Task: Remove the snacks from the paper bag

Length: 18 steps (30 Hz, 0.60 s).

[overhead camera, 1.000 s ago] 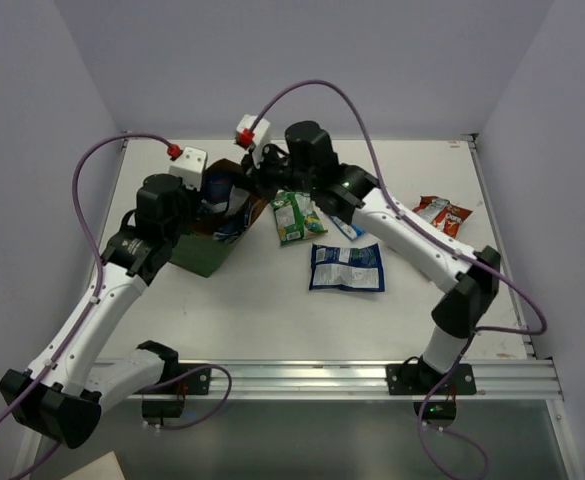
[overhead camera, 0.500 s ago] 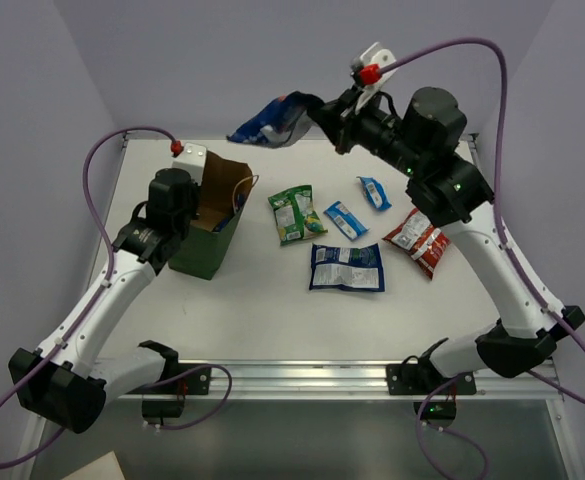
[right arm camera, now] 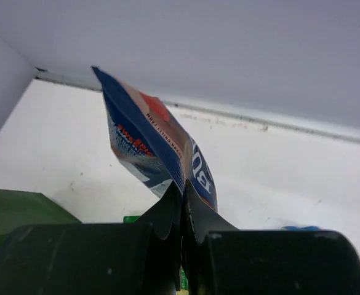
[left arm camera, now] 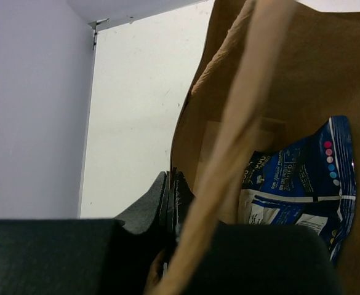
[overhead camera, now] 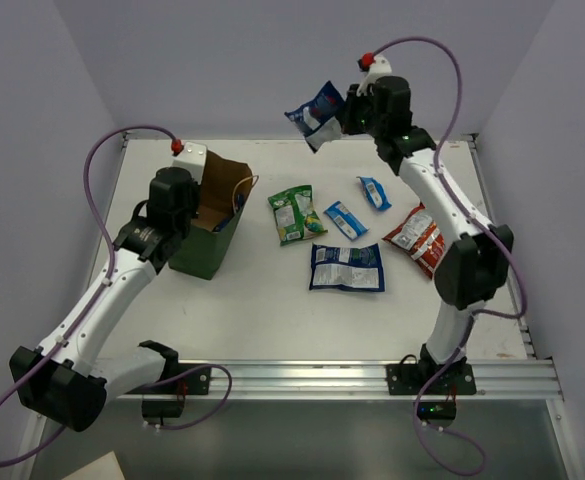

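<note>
Swung rightward, high beyond the paper bag (overhead camera: 208, 256): glossy, crumpled blue-and-white packet (overhead camera: 315, 110), pinched tight in right gripper (right arm camera: 183, 192). Left gripper (left arm camera: 170, 189) clamped on its rim.

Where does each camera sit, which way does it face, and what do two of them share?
Top: fixed above and behind the arms, looking down on the table; both arms show.
Left wrist: on the left arm, looking into the bag at an inner packet; left jaws show, shut on the bag's edge.
Right wrist: on the raised right arm, facing the far wall; right jaws pinch a raised packet.
Shared: top and right wrist both show the raised packet; top and left wrist, the bag.
</note>
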Available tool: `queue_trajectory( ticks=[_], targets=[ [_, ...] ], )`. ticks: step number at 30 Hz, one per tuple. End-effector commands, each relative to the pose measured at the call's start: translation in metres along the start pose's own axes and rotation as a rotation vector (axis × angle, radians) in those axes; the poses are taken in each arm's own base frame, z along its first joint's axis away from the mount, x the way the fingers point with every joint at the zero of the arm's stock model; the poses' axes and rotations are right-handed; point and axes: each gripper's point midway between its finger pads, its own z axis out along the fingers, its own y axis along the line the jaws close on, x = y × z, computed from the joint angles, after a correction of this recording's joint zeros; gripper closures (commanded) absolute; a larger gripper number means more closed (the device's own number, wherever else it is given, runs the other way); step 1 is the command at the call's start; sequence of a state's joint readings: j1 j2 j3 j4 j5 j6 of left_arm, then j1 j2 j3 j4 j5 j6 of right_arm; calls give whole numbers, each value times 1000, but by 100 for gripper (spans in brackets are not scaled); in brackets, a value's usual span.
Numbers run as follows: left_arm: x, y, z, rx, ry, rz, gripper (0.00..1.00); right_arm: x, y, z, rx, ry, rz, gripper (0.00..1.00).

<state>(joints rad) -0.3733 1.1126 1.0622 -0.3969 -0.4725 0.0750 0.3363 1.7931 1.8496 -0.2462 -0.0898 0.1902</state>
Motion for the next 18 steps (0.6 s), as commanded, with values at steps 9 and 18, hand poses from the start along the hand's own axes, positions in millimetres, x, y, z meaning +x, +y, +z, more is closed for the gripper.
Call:
queue_trajectory(
  ticks=[9,18],
  targets=[
    [-27,2,-9,32,-133,19,100,156,-41,89,83,259,407,73],
    [-65,6,0,1,-284,119,100,86,-28,-7,53,199,150,18]
  ],
)
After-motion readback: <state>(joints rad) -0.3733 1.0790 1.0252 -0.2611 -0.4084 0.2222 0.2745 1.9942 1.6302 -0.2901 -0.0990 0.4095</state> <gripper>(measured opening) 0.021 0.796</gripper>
